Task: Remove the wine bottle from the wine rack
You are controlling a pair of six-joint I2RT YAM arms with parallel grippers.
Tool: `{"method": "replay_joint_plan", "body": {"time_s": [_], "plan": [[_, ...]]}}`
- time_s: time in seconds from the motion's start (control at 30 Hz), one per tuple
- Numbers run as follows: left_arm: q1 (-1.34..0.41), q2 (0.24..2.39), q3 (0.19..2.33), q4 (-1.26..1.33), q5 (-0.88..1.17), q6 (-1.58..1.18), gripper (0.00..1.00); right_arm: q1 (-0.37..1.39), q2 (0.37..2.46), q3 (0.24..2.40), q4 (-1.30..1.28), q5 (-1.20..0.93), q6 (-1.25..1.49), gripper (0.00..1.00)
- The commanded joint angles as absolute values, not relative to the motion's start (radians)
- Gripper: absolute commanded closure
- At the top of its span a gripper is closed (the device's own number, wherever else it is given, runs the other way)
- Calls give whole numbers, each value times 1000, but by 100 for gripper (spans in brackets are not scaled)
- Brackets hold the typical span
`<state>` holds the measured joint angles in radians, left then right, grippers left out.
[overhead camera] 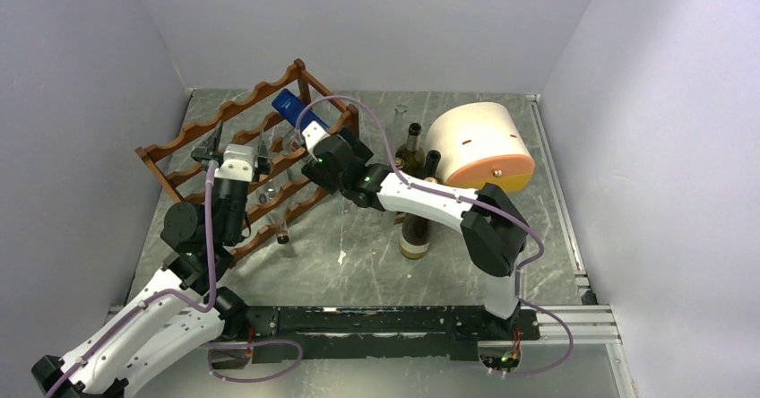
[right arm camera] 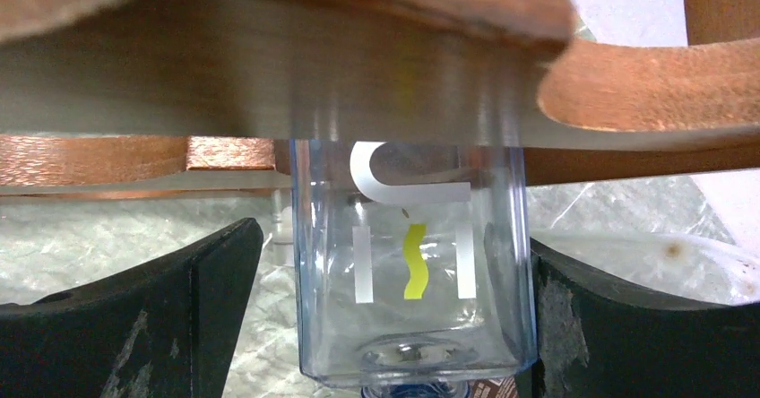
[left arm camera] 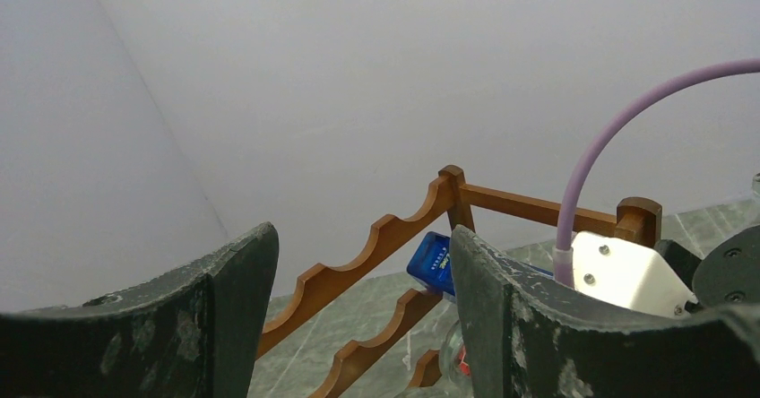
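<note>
While the bottle [right arm camera: 408, 308] is lying in the rack [overhead camera: 235, 109], the right gripper [right arm camera: 394, 246] is straddling it unclamped and the left gripper [left arm camera: 358, 246] is gaping; slick glass could slip, snagging rails.

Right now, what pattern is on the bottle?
Clear glass bottle with white bars, a white arc and a yellow wavy stripe. Shows best in the right wrist view.

The wine rack [overhead camera: 230, 108] is reddish-brown wood. In it, the wine bottle [right arm camera: 412, 272] is clear glass, blue-capped, printed with white bars and a yellow wavy stripe. Under the rack, the tabletop [overhead camera: 358, 255] is grey-green marble with pale veins. Right of the rack, the drum-shaped box [overhead camera: 475, 129] is cream and orange.
</note>
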<state>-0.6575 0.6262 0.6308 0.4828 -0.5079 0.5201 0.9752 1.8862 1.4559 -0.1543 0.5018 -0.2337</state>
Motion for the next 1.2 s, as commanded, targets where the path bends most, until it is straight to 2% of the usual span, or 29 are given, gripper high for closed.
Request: {"method": "replay_joint_plan", "body": {"time_s": [0.0,0.07,0.13,0.2,0.47,0.57,0.73,0.83,1.17], "plan": [[-651,626,640,494,-486,513,26,965,1916,1485,-113,527,-266,3],[-652,629,640,493,-485,511,27,966,1924,1490,-117,527,-266,12],[-651,630,641,490,-482,509,27,967,1925,1503,-138,519,-256,31],[-652,631,641,488,-478,508,27,974,1923,1512,-160,519,-246,45],[-652,647,644,483,-463,505,26,1003,1858,1479,-214,510,-186,73],[-651,670,654,459,-415,512,23,1006,1819,1465,-236,468,-145,78],[-652,693,681,396,-335,495,27,1007,1761,1448,-284,420,-63,84],[-652,689,673,407,-348,495,27,1017,1738,1440,-305,389,-10,85],[-652,691,671,415,-376,490,28,1058,1716,1467,-428,416,151,99]]}}
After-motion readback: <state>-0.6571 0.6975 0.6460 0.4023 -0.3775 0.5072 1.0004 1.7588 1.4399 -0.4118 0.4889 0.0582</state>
